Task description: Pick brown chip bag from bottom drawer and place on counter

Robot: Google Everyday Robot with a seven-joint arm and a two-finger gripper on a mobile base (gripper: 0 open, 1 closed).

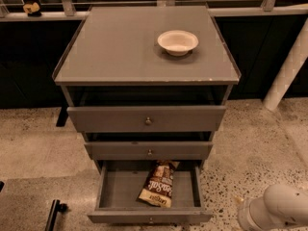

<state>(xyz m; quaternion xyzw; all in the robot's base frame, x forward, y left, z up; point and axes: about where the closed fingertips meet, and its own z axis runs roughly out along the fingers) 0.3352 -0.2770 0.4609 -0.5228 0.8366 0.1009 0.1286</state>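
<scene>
The brown chip bag [158,184] lies flat in the open bottom drawer [115,191], right of its middle, with its top end tucked under the drawer above. The counter [120,47] is the grey cabinet top. My gripper [239,201] is at the bottom right corner of the view, low beside the cabinet and to the right of the bottom drawer. Only a small tan tip of it shows in front of the white wrist [276,211]. It is apart from the bag and holds nothing that I can see.
A white bowl [177,41] stands on the counter's back right part. The two upper drawers [147,119] stick out slightly. A white post [288,66] rises at the right. A black object [54,213] lies on the speckled floor at the lower left.
</scene>
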